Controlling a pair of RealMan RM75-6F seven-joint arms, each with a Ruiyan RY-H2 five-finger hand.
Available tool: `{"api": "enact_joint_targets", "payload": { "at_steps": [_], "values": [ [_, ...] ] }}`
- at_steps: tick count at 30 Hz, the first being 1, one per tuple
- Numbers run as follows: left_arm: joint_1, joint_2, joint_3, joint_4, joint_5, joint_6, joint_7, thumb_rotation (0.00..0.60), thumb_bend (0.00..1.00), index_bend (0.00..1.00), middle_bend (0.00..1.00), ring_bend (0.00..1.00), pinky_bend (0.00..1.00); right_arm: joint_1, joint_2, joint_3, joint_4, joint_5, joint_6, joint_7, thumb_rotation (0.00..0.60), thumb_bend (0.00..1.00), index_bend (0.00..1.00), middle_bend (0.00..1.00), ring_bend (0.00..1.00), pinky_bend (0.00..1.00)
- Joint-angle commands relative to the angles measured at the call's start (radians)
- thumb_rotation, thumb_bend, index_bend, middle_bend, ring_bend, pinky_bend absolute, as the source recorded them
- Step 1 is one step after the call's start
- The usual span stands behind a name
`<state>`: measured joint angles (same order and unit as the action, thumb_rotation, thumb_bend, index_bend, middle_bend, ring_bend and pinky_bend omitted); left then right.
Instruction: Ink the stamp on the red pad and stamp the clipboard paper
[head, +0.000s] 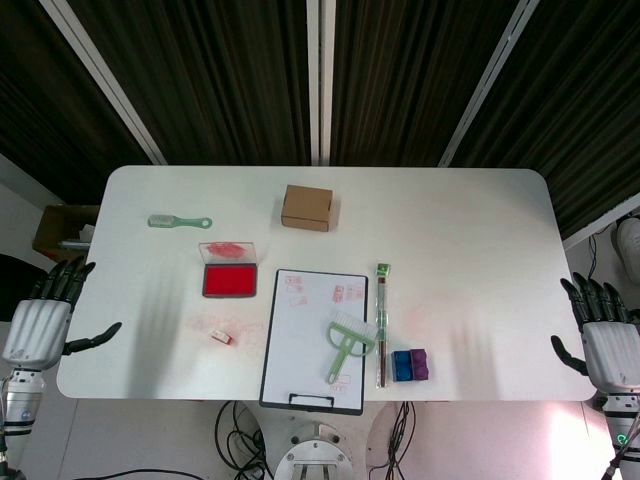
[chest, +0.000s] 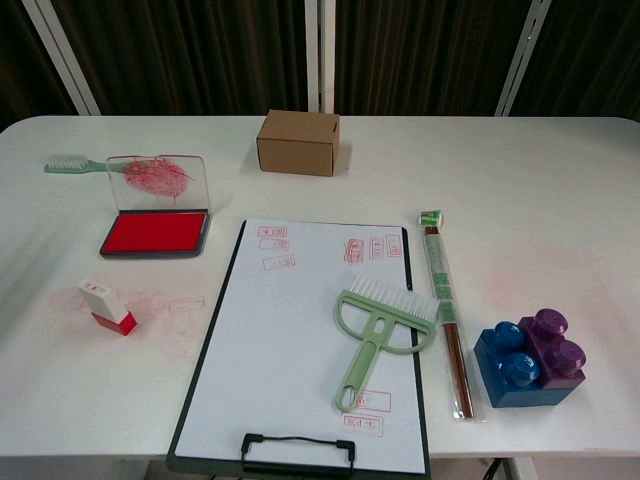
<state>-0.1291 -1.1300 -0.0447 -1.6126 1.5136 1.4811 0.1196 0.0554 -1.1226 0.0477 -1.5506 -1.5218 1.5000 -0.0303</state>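
Note:
A small red-and-white stamp (chest: 107, 306) (head: 221, 337) lies on its side on the table, left of the clipboard. The red ink pad (chest: 155, 234) (head: 229, 281) sits open behind it, its clear lid (chest: 158, 180) standing upright. The clipboard (chest: 303, 440) (head: 275, 380) holds white paper (chest: 290, 330) (head: 305, 330) with several red stamp marks. My left hand (head: 45, 315) hovers open off the table's left edge. My right hand (head: 605, 335) hovers open off the right edge. Neither hand shows in the chest view.
A green brush (chest: 378, 335) (head: 347, 343) lies on the paper. Wrapped chopsticks (chest: 446, 310) and blue and purple blocks (chest: 530, 358) lie right of the clipboard. A cardboard box (chest: 298, 142) stands at the back; a green toothbrush (chest: 75, 165) lies far left.

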Motion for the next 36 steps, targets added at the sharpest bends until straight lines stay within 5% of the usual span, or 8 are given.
{"api": "enact_joint_targets", "payload": {
  "at_steps": [1, 17, 20, 21, 23, 25, 30, 36],
  "values": [
    [-0.002, -0.002, -0.002, 0.004, -0.001, -0.002, -0.001, 0.12, 0.11, 0.08, 0.06, 0.06, 0.18, 0.001, -0.003, 0.003, 0.002, 0.007, -0.006, 0.002, 0.6, 0.22, 0.0, 0.0, 0.0, 0.0],
    [-0.007, 0.012, 0.01, -0.023, 0.035, 0.002, 0.002, 0.132, 0.11, 0.08, 0.06, 0.06, 0.18, -0.003, 0.004, 0.003, -0.01, -0.005, 0.01, 0.009, 0.6, 0.22, 0.0, 0.0, 0.0, 0.0],
    [-0.009, 0.008, 0.017, -0.023, 0.049, -0.002, -0.002, 0.194, 0.12, 0.08, 0.06, 0.06, 0.19, -0.003, 0.004, 0.004, -0.009, 0.0, 0.007, 0.012, 0.6, 0.22, 0.0, 0.0, 0.0, 0.0],
    [-0.011, 0.007, 0.022, -0.023, 0.056, -0.006, -0.005, 0.265, 0.12, 0.08, 0.06, 0.07, 0.19, -0.003, 0.004, 0.004, -0.008, 0.001, 0.007, 0.013, 0.6, 0.22, 0.0, 0.0, 0.0, 0.0],
    [-0.018, -0.002, 0.03, -0.01, 0.087, -0.005, -0.008, 0.477, 0.13, 0.1, 0.08, 0.15, 0.3, -0.002, 0.003, 0.006, -0.005, 0.003, 0.005, 0.014, 0.6, 0.22, 0.0, 0.0, 0.0, 0.0],
    [-0.03, -0.023, 0.042, 0.017, 0.131, -0.006, -0.008, 0.595, 0.15, 0.14, 0.13, 0.33, 0.51, 0.001, 0.002, 0.008, -0.004, 0.005, 0.001, 0.017, 0.6, 0.22, 0.0, 0.0, 0.0, 0.0],
    [-0.088, -0.067, 0.078, 0.054, 0.22, -0.079, -0.027, 0.6, 0.17, 0.24, 0.32, 0.78, 0.85, 0.006, 0.003, 0.007, -0.007, 0.002, -0.007, 0.012, 0.6, 0.22, 0.0, 0.0, 0.0, 0.0],
    [-0.164, -0.139, 0.083, 0.104, 0.247, -0.186, -0.002, 0.6, 0.17, 0.28, 0.29, 0.88, 0.91, 0.003, 0.004, 0.004, -0.013, 0.001, -0.004, 0.007, 0.6, 0.22, 0.0, 0.0, 0.0, 0.0]
  ]
}}
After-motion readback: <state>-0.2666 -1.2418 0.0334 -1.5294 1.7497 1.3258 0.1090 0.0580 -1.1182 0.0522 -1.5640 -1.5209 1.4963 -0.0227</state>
